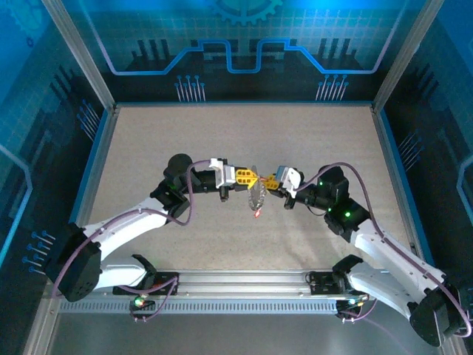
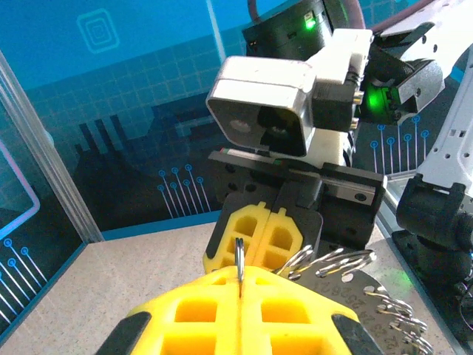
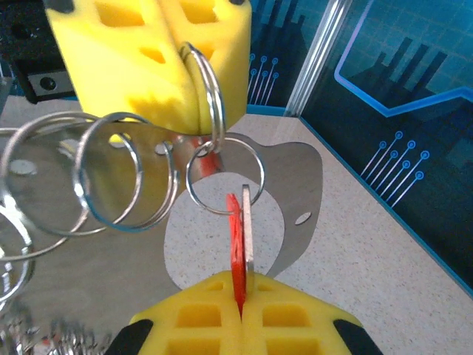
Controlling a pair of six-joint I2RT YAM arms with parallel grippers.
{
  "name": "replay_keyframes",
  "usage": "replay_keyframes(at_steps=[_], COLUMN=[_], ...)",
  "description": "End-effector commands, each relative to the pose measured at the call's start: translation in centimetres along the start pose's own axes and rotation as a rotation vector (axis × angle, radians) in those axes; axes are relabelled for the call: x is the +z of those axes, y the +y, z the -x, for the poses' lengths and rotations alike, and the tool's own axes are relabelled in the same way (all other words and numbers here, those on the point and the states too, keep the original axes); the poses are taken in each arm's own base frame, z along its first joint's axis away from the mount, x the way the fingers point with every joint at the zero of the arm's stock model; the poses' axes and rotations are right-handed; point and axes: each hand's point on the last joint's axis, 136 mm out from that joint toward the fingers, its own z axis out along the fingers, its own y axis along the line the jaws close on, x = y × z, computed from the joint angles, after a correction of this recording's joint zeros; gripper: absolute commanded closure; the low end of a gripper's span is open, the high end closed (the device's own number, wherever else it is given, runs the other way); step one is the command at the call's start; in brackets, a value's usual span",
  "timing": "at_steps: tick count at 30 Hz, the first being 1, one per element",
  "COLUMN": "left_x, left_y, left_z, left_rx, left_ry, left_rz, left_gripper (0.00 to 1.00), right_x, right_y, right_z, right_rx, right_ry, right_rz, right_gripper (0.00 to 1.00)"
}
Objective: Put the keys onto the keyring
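Your left tool (image 3: pixel 194 74) is clamped on a split ring of the keyring (image 3: pixel 216 103), above the tabletop (image 1: pixel 222 133). Your right tool (image 3: pixel 242 296) pinches a red key (image 3: pixel 235 229), its lower part buried between the pads. Further rings run off the left edge, blurred. You cannot tell whether the key passes through a ring.

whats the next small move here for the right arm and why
Probably hold the left gripper steady on the split ring and have the right gripper nudge the red key a touch into the small ring hanging from it. Both grippers are shut, and the key's top sits right at that ring's wire; whether it is threaded yet I cannot tell.
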Motion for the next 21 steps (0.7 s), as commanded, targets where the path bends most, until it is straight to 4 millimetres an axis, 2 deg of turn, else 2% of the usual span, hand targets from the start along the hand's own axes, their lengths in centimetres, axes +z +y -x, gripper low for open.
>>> replay_keyframes(at_steps=[1,7,12,21], left_x=[-0.6,-0.6,-0.7,-0.4], left_y=[0.0,-0.2,-0.2,0.4], left_z=[0.7,-0.1,-1.2,-3.7], left_rx=[0.050,0.047,0.045,-0.001], left_ry=[-0.002,0.032,0.068,0.159], left_rz=[0.010,0.005,0.010,0.034], left_gripper=[1.00,1.00,1.00,1.00], right_x=[-0.8,-1.2,-1.4,-1.8], right_y=[-0.5,-0.4,-0.6,-1.1], right_z=[1.6,1.9,1.4,1.6], right_rx=[-0.066,-0.125,-0.183,-0.391], right_ry=[0.004,0.068,0.166,0.366], right_rz=[-0.020,0.014,0.053,0.078], right_gripper=[1.00,1.00,1.00,1.00])
